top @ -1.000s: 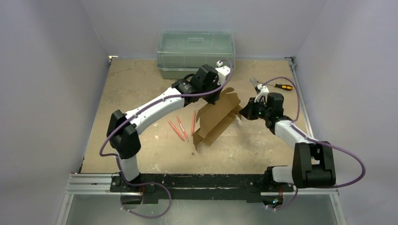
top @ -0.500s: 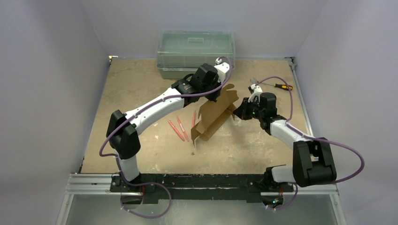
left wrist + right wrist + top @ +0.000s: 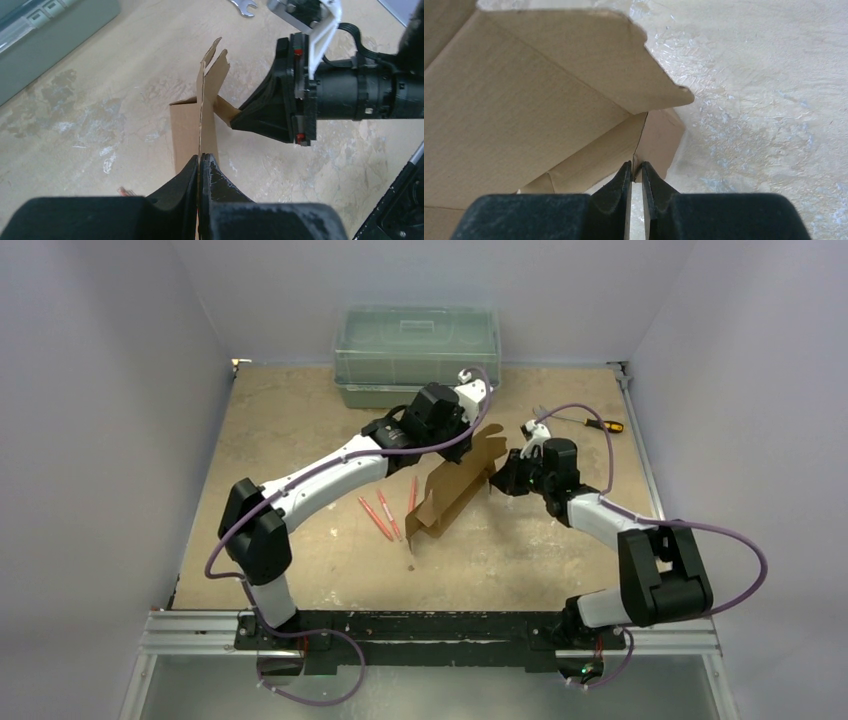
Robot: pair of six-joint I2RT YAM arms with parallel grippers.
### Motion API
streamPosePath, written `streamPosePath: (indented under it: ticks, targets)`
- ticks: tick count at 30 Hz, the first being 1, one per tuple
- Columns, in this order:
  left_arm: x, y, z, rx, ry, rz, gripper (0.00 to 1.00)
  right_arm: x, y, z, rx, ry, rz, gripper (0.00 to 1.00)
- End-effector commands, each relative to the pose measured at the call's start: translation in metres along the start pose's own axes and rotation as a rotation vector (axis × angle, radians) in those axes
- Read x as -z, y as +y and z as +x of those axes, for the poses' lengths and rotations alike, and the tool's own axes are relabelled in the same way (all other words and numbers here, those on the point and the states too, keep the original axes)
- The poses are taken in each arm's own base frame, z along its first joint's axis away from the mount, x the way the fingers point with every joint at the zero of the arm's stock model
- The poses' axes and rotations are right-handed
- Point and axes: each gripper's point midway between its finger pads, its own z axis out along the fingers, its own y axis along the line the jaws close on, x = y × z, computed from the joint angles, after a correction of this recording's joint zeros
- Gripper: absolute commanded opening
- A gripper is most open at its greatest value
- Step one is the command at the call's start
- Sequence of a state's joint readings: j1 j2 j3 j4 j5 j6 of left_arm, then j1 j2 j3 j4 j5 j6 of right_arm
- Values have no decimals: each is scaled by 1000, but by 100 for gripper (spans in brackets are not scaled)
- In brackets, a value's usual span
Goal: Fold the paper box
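The paper box [image 3: 452, 492] is a brown cardboard sheet, partly folded and standing on edge at the table's middle. My left gripper [image 3: 462, 446] comes down on its top and is shut on an upright panel edge [image 3: 201, 125], with the pinch showing in the left wrist view [image 3: 200, 161]. My right gripper [image 3: 497, 480] meets the box's right end. Its jaws [image 3: 636, 169] stand slightly apart, a small side flap [image 3: 659, 140] edge between the tips. A larger flap [image 3: 574, 55] hangs above them. The left wrist view shows the right gripper [image 3: 235, 116] touching that side flap.
A green translucent bin [image 3: 415, 345] stands at the back, just behind the left wrist. Red pens [image 3: 385, 515] lie left of the box. A screwdriver [image 3: 603, 425] rests at the right rear, and a wrench [image 3: 243, 6] lies beyond the right gripper.
The right arm has pushed left toward the box, squeezing it narrower and more upright. Its jaws have parted slightly. The left gripper keeps its hold.
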State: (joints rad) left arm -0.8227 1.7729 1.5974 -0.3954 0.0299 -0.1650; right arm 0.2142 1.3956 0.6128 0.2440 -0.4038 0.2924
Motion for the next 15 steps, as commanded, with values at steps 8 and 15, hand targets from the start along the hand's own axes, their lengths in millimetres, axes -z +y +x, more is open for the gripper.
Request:
streamPosePath:
  ticks: [8, 15]
  targets:
    - [6, -32, 14, -53, 37, 134, 0, -5, 8, -10, -6, -15, -32, 20]
    - [7, -28, 21, -70, 66, 117, 0, 7, 10, -28, 1, -58, -53, 28]
